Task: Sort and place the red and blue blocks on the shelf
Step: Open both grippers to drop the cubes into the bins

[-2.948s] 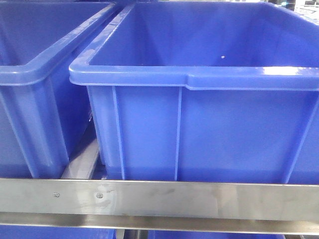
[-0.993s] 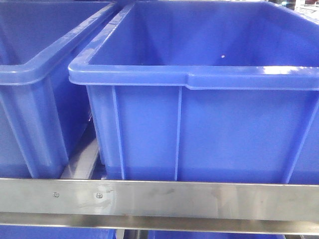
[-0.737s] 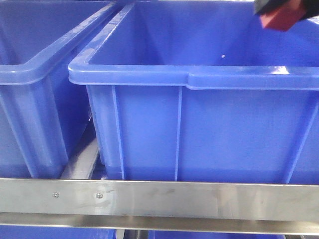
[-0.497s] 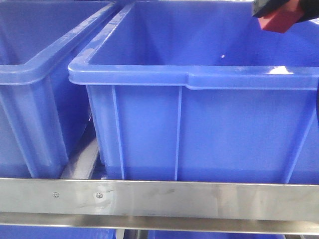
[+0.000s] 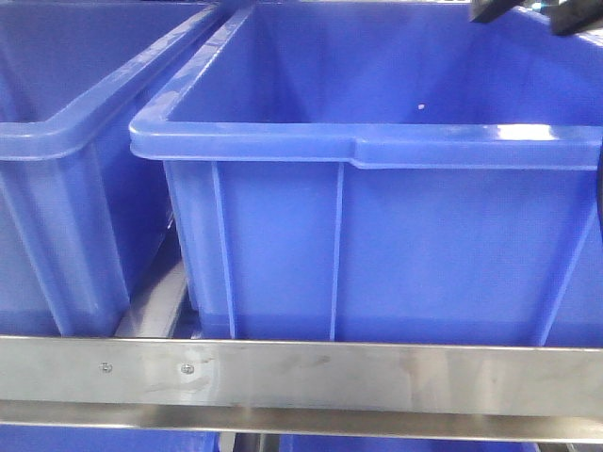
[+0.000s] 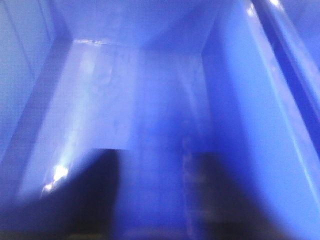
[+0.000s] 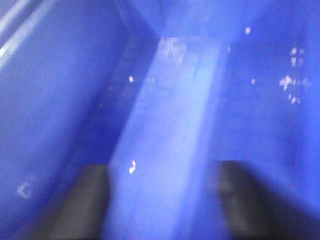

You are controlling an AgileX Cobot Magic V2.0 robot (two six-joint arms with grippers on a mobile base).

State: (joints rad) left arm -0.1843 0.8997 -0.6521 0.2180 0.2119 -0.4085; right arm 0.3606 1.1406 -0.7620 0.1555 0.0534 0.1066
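Observation:
Neither the red nor the blue block shows in any view. The shelf's steel front rail [image 5: 396, 377] runs along the bottom of the front view. My right gripper [image 5: 530, 13] hangs at the top right, over the right blue bin [image 5: 377, 254], its two dark fingers apart. In the right wrist view my right gripper [image 7: 162, 200] is open above the bin's floor with nothing between the fingers. The left wrist view looks down into a bin's inside [image 6: 125, 100], where my left gripper [image 6: 152, 195] also stands open and holds nothing.
A second blue bin [image 5: 57, 141] stands left of the first, with a narrow gap [image 5: 155, 301] between them. Two small screws [image 5: 146, 369] sit in the rail. More blue shows below the rail [image 5: 113, 441].
Half a second ago the right gripper held a red block above the right bin's far right corner. Now its fingers are apart and the red block is gone from sight.

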